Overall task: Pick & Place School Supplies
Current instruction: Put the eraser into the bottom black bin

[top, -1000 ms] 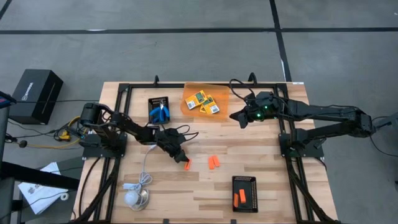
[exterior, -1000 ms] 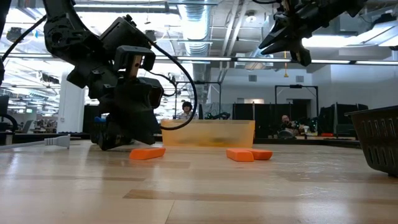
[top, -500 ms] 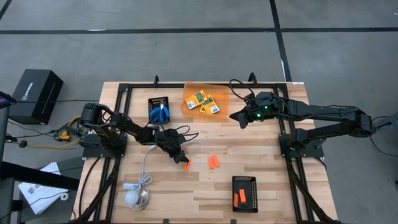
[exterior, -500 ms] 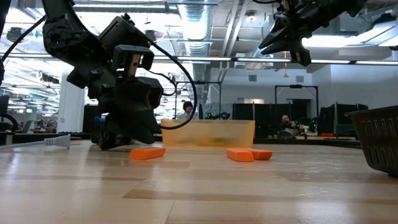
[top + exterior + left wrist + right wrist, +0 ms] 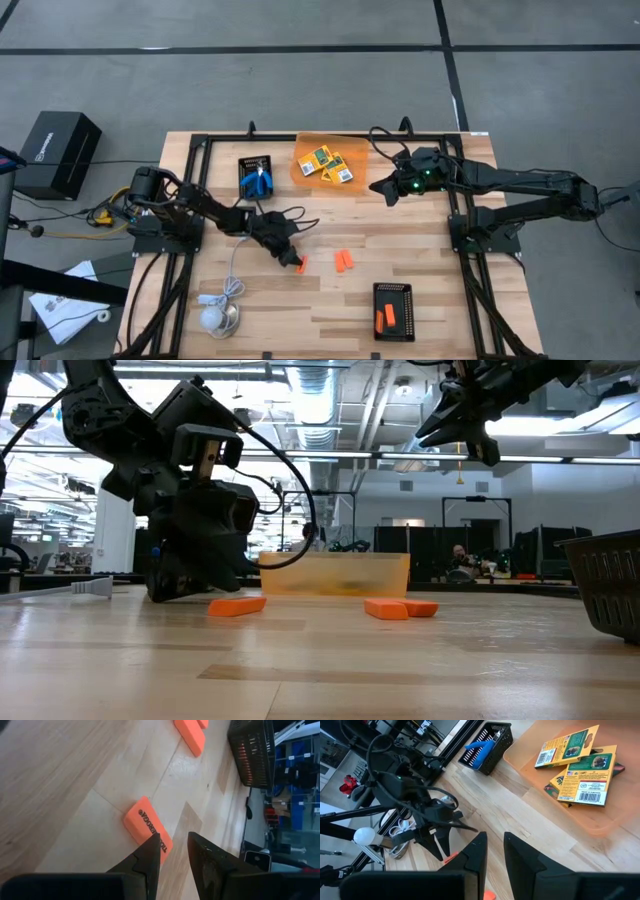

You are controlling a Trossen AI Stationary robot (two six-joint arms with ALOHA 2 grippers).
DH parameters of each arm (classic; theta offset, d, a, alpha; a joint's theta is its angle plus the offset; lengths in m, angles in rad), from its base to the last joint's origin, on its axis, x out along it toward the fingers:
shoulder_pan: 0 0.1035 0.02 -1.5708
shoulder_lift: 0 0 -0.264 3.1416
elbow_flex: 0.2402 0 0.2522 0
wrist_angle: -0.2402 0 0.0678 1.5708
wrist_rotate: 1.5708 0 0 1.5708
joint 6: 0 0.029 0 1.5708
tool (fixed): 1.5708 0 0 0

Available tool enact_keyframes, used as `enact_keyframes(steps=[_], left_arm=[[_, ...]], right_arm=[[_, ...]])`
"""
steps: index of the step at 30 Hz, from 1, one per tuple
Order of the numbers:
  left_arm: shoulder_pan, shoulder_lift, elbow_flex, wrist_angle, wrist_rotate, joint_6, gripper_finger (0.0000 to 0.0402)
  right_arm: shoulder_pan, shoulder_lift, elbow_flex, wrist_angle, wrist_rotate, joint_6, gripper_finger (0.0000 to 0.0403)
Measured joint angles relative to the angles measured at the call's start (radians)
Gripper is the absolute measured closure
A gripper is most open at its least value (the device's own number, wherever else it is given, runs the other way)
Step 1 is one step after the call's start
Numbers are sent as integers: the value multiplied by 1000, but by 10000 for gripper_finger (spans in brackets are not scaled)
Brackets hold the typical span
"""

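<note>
A: What is seen from the high view?

B: The left pincer [image 5: 291, 261] is lowered over an orange stick [image 5: 299, 266] near the middle of the counter [image 5: 430, 265]. Two more orange sticks [image 5: 343, 262] lie just to its right. The crayon boxes [image 5: 327, 163] are laid in an orange tray [image 5: 304, 172] at the far edge, and blue pliers [image 5: 258, 183] are kept in a black basket [image 5: 254, 163] to the tray's left. Another black basket [image 5: 393, 310] at the near edge already holds two sticks. The right pincer [image 5: 383, 189] is parked in the air right of the orange tray.

A: And from counter height?

B: The left pincer [image 5: 185, 582] is seen almost touching the counter, just left of the stick [image 5: 237, 605], which lies flat.

A: What is shown at the left wrist?

B: The fingers are parted, nothing is gripped, and one fingertip [image 5: 150, 858] overlaps the stick's [image 5: 148, 828] end. The pincer would best be centred so that the stick is straddled across its narrow side before it is closed.

A: And the right wrist?

B: Its fingers [image 5: 477, 854] are nearly closed and empty; the crayon boxes [image 5: 580, 772] and pliers [image 5: 481, 747] are seen beyond them.
</note>
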Motion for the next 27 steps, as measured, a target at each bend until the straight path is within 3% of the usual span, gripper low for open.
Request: enact_keyframes(steps=[27], left_arm=[[-8, 9, 8, -17, -56, -3, 308]], right_arm=[[-45, 0, 0, 19, -26, -4, 346]])
